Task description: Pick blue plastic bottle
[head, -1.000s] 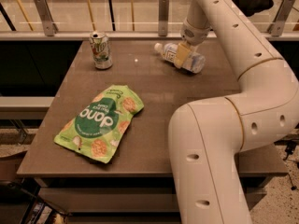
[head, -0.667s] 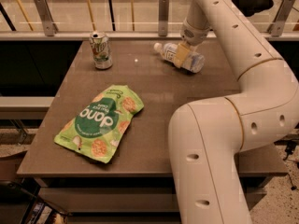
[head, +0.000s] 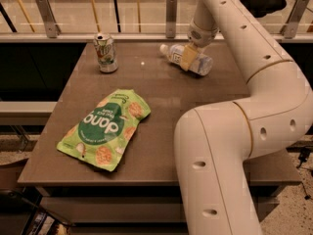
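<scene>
The blue plastic bottle lies on its side at the back of the brown table, right of centre, with its white cap pointing left. My gripper reaches down from the white arm and sits on the middle of the bottle, covering its label area. The bottle rests on the tabletop.
A green-and-silver soda can stands upright at the back left. A green snack bag lies flat at the front left. My arm's large white links cover the table's right side. A railing with metal posts runs behind the table.
</scene>
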You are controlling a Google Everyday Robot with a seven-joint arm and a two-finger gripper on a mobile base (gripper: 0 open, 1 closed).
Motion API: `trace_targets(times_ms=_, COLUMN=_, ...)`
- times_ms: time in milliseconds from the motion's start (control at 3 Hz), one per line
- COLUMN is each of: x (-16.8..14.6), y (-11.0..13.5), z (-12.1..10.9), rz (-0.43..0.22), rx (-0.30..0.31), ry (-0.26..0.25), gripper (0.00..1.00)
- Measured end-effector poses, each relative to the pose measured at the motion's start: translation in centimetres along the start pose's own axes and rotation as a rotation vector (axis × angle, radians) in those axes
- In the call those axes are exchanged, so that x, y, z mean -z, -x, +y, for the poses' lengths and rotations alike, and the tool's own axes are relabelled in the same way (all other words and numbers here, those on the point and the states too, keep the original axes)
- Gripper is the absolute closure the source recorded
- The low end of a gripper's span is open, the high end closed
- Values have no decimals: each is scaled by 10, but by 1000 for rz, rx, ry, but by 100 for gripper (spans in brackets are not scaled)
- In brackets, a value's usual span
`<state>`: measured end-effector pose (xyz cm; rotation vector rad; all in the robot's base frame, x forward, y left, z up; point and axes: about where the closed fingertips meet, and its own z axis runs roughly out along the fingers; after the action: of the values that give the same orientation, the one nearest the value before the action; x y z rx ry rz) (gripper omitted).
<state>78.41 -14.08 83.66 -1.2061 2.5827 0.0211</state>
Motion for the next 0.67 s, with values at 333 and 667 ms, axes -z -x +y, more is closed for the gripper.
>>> trace_targets(times_ms=333, x=7, y=2, z=-1, rz=2, rx=-6, ry=-21, gripper=100)
trace_targets(times_ms=667, x=22, y=4, z=-3, rz=5, rx=-16, ry=-54, gripper=100)
